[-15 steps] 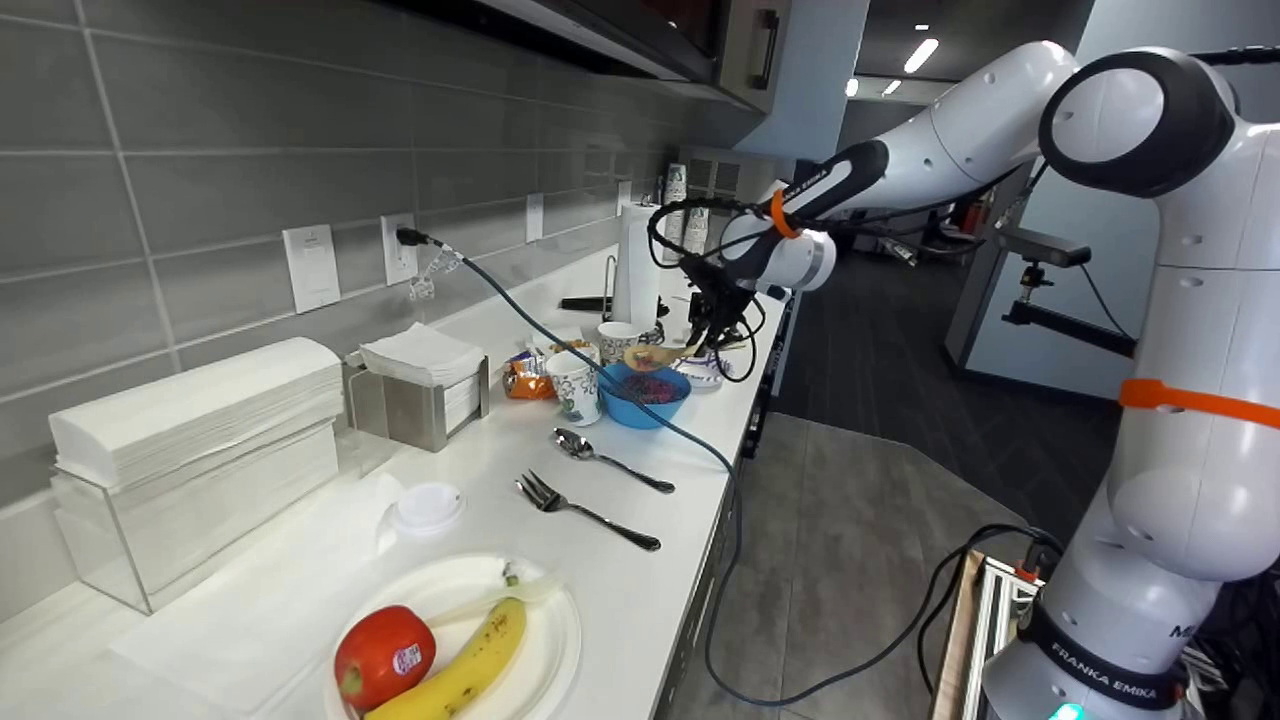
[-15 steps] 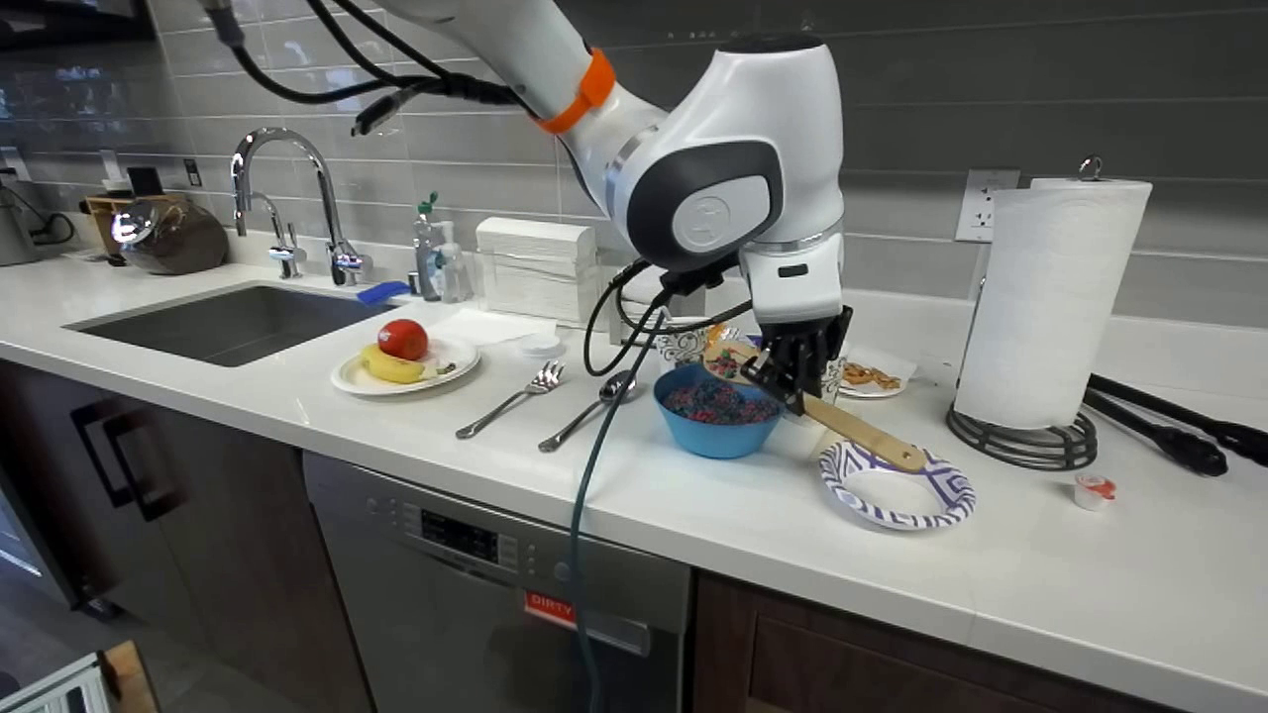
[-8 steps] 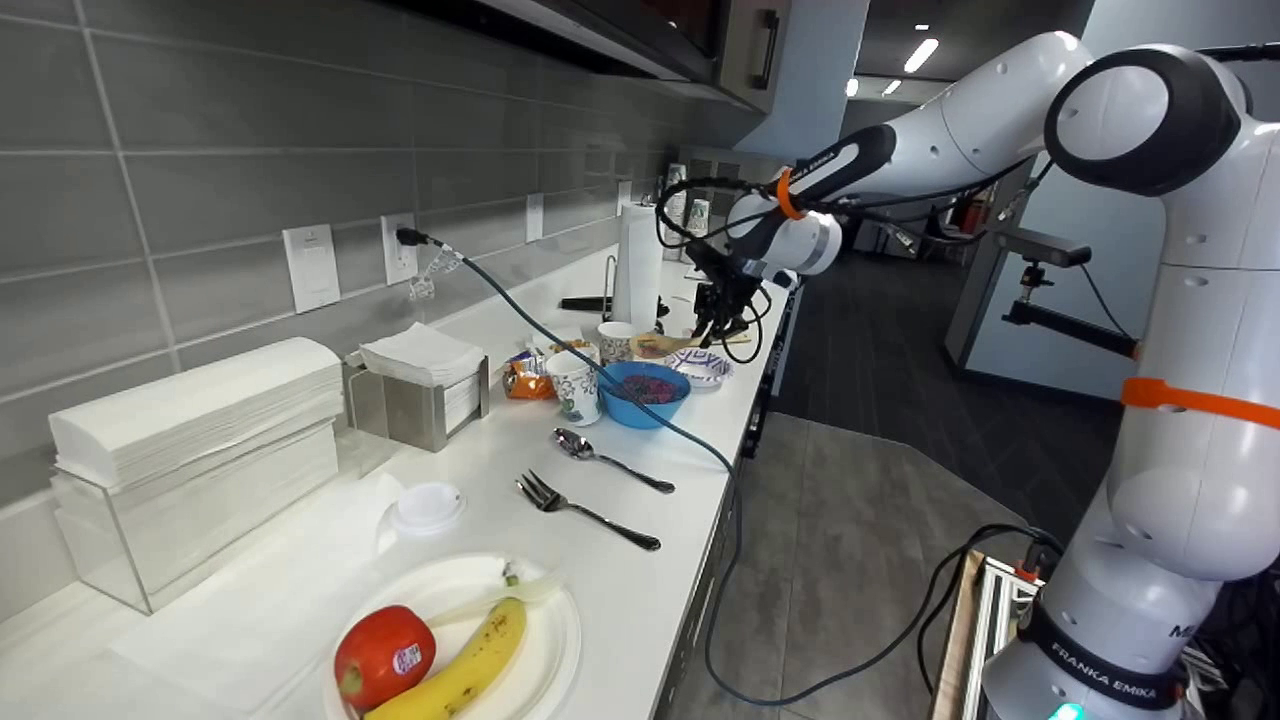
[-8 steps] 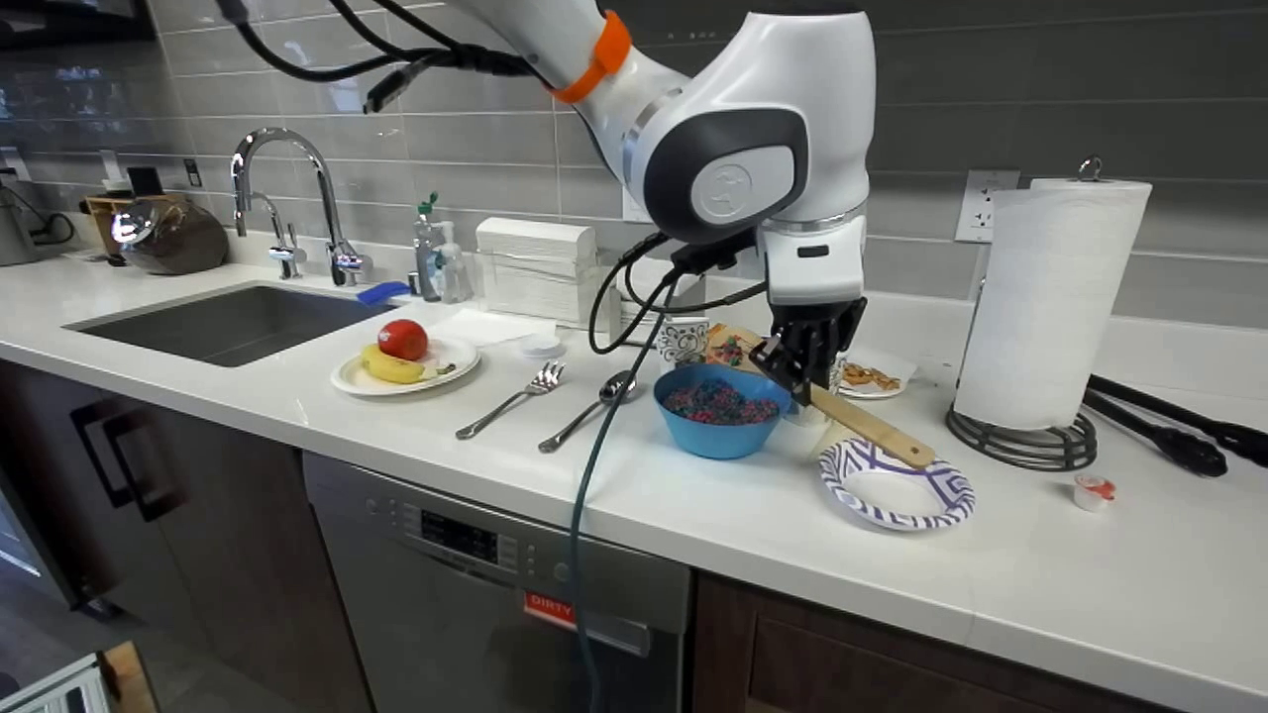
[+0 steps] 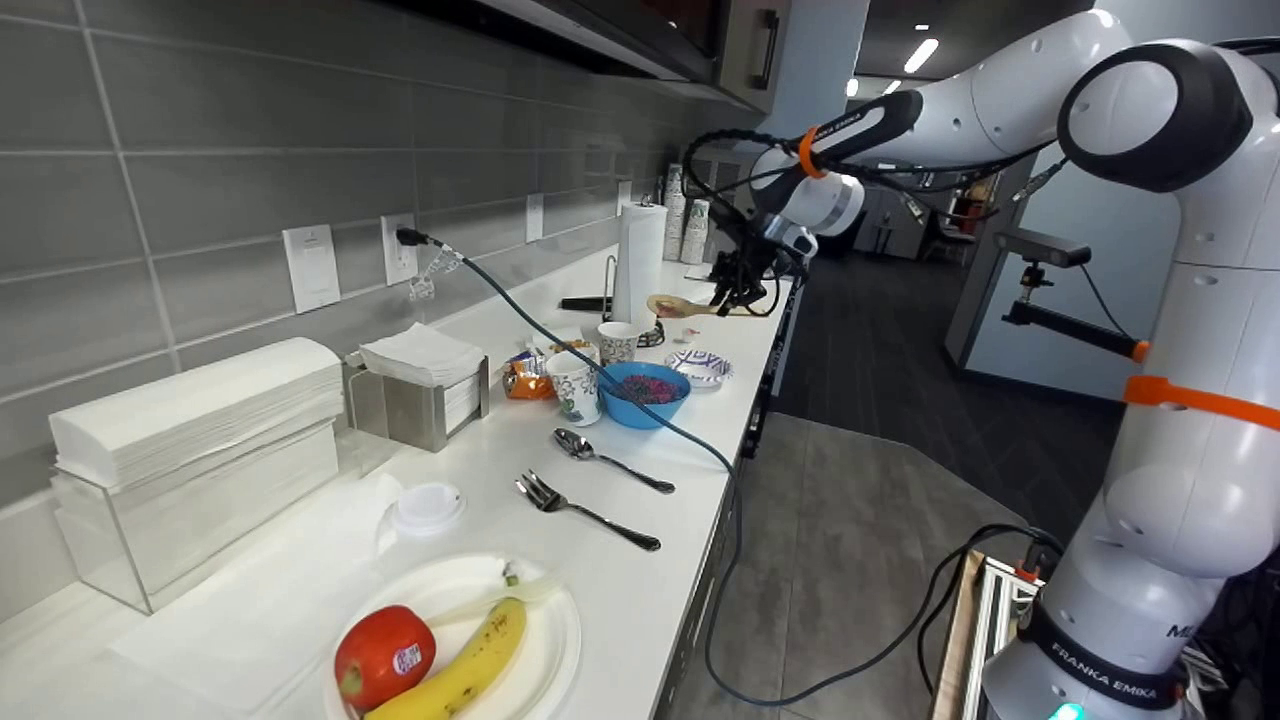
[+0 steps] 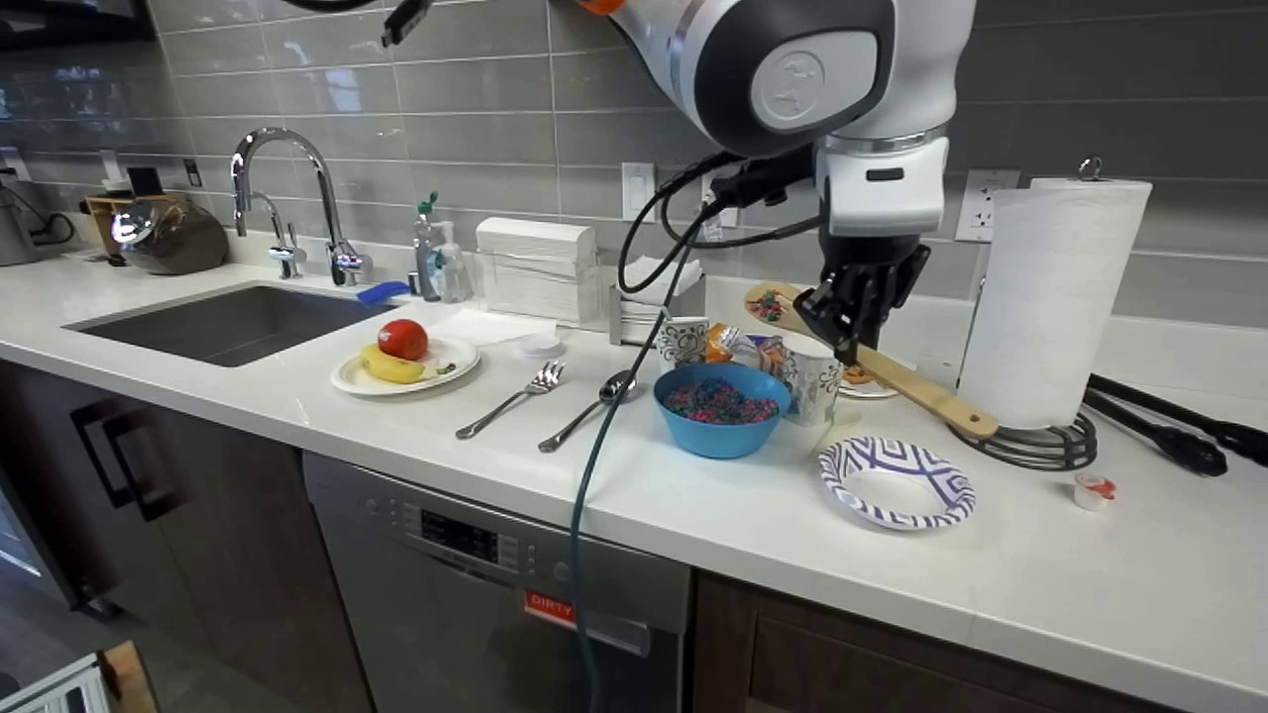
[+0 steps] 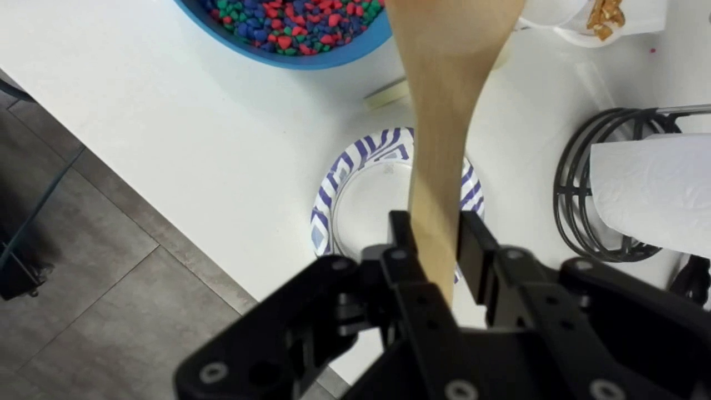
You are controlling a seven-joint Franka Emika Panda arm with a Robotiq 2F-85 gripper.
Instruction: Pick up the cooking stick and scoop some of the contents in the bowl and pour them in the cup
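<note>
My gripper [image 6: 842, 337] is shut on the middle of the tan wooden cooking stick [image 6: 926, 394]; the wrist view shows the stick [image 7: 444, 100] between the fingertips [image 7: 434, 228]. The stick is held in the air, its rounded end carrying some coloured pieces [image 6: 768, 305]. In an exterior view that end appears above and behind the cups. The blue bowl [image 6: 718, 436] sits on the counter, holding red, blue and green pieces; its rim [image 7: 300, 62] shows in the wrist view. Two patterned paper cups stand by it, one cup [image 6: 812, 381] on the paper-towel side, another cup [image 6: 684, 342] behind.
A striped paper dish [image 6: 897, 515] lies below the stick's handle. A paper towel roll [image 6: 1055, 307] stands on a black wire holder. A spoon [image 5: 575, 443], a fork [image 5: 545, 492] and snack packets [image 5: 528, 380] lie near the bowl. A cable [image 5: 690, 437] hangs across the counter.
My gripper has risen and moved toward the paper towel roll with the stick in it. The stick's loaded end has left the bowl area and is higher. Bowl and cups have not moved.
</note>
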